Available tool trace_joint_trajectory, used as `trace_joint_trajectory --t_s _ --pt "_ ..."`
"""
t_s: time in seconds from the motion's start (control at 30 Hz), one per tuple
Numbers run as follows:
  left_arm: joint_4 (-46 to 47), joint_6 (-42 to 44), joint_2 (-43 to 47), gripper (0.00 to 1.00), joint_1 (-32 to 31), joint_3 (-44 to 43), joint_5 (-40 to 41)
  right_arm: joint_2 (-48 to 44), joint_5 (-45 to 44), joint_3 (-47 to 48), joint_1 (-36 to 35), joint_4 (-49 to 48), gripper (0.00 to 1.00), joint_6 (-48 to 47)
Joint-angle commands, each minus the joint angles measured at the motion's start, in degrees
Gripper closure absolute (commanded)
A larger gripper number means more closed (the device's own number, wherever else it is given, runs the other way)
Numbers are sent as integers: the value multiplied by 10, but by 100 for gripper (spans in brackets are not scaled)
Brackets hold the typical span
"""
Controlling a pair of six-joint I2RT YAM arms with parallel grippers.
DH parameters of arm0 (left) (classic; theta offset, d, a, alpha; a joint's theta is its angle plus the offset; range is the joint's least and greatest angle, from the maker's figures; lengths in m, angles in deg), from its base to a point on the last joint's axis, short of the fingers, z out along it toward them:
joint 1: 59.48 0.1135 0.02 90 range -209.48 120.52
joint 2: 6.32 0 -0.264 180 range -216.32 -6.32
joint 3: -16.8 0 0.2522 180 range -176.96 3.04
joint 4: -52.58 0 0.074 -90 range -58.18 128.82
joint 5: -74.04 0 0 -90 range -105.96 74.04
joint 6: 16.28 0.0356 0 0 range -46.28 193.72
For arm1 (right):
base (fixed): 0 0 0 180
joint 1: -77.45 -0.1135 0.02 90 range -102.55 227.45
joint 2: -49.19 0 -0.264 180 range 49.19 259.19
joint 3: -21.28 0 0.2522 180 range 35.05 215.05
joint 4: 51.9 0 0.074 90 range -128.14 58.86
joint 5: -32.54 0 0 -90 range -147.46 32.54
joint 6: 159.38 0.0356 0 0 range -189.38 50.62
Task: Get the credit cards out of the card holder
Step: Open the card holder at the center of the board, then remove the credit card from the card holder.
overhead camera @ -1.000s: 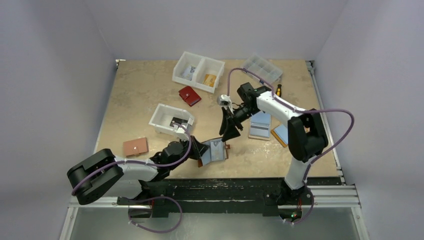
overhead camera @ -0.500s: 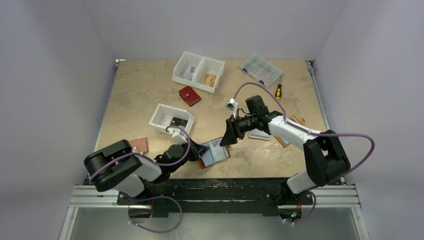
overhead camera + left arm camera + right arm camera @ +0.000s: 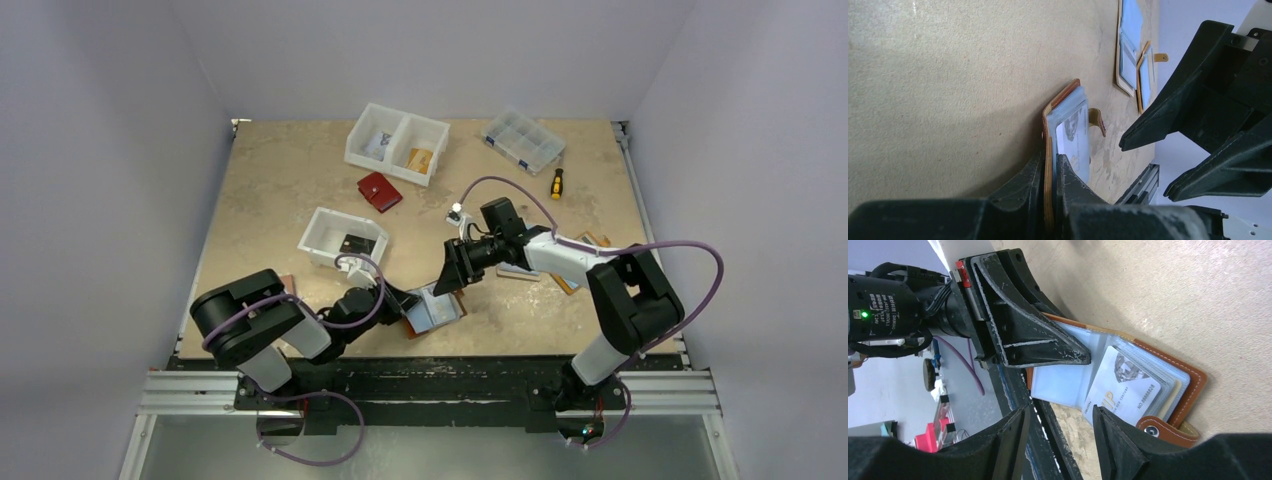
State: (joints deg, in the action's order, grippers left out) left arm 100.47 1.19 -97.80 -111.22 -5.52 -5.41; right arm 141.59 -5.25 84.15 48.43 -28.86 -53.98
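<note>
Jaws, left: pressed together on the edge of the card holder [image 3: 432, 308], the leather cover pinched between both fingers [image 3: 1029, 176]. Jaws, right: spread, nothing between them, poised just beyond the holder's far side.

Layout, large to small:
- Worktop [image 3: 280, 180]: tan board, with both arms working near its front edge, about mid-width.
- Left arm [image 3: 290, 325]: folded low along the front edge, reaching rightward to the holder.
- Right arm [image 3: 560, 255]: stretched leftward, its wrist pointing down and toward the holder.
- Two-part white bin [image 3: 397, 143] and clear organiser box [image 3: 522, 140] at the far side; small white bin [image 3: 343, 240] just behind the left wrist, with something dark inside.
- Red wallet [image 3: 379, 191] lies well apart from the work and is not involved.
- Card holder: open on the worktop, clear sleeves facing up, snap tab [image 3: 1153, 429] at the end away from the left jaws.
- White card [image 3: 1123, 387] with gold "VIP" lettering lies on top of the sleeves. I cannot tell whether it is partly out of its sleeve.

Key relation: the holder's long axis runs roughly left to right. The left jaws hold one end, and the card sits on the free half. In the right wrist view the card's near corner lies just ahead of the gap between the spread fingers [image 3: 1008, 450].

Judgement: the right arm is the one placed to pull. It needs a short advance to straddle the card's edge, then it can close and draw the card away from the left grip. The risk is catching a sleeve along with the card.
</note>
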Motion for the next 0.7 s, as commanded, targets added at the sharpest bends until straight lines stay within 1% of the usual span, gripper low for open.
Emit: trace_joint_trajectory --t_s 0.0,0.1,0.27,0.5,0.67 --pt "33 -35 -12 100 6 -19 -7 -3 -11 -2 -10 1 43 3" --pt "24 -44 -19 100 8 -25 -17 7 -29 7 -25 18 43 -10" --pt "11 -50 -23 100 10 -33 -25 18 -99 21 -35 50 44 -24" --pt "-5 -57 -24 100 10 -32 -26 -10 -183 13 -35 57 45 -19" --pt "-4 -58 -32 100 10 -36 -29 -10 -186 9 -35 54 45 -19"
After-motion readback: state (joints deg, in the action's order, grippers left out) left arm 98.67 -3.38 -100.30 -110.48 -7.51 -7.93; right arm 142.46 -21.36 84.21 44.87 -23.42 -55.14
